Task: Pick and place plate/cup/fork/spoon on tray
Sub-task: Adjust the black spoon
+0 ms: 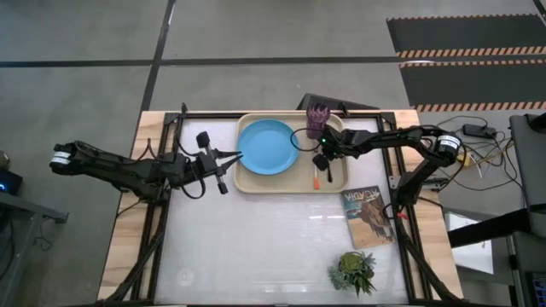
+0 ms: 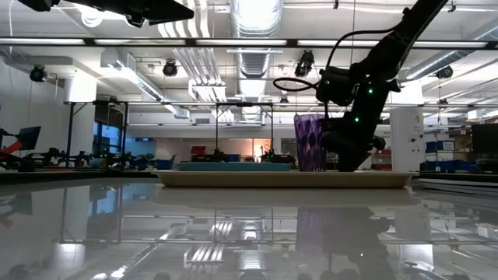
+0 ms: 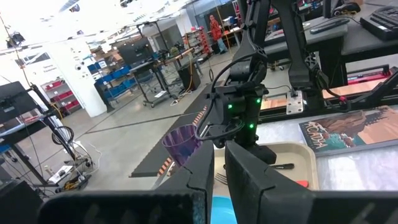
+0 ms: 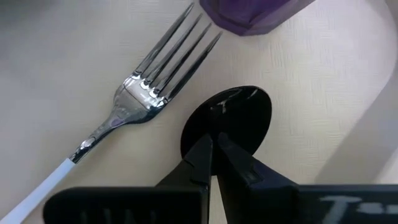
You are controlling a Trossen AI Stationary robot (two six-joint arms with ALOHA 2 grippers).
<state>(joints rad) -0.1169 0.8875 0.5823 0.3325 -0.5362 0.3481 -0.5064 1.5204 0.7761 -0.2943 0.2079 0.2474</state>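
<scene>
The cream tray [image 1: 281, 183] lies at the table's far middle. On it are the light-blue plate [image 1: 266, 147], the purple cup [image 1: 318, 118] standing in its far right corner, and the orange-handled fork [image 1: 316, 175], whose tines [image 4: 155, 74] point toward the cup [image 4: 249, 15]. My right gripper [image 1: 322, 159] is low over the tray's right part, shut on the dark spoon [image 4: 233, 118]. My left gripper [image 1: 236, 156] hovers at the tray's left edge beside the plate, its fingers [image 3: 242, 180] nearly together and empty. My right gripper [image 4: 214, 146] pinches the spoon where the bowl's near edge [image 4: 205, 134] meets the handle, between its two fingertips. The fingers come slanting down from the table's right side. The bowl lies ahead of the fingertips, low on the tray floor beside the fork's tines; the handle's end shows past the gripper, toward the tray's near edge.
A picture-covered book [image 1: 368, 217] lies on the table's right side, near the tray's near right corner. A small green potted plant [image 1: 352, 271] stands at the near right. The table's near middle and near left are bare.
</scene>
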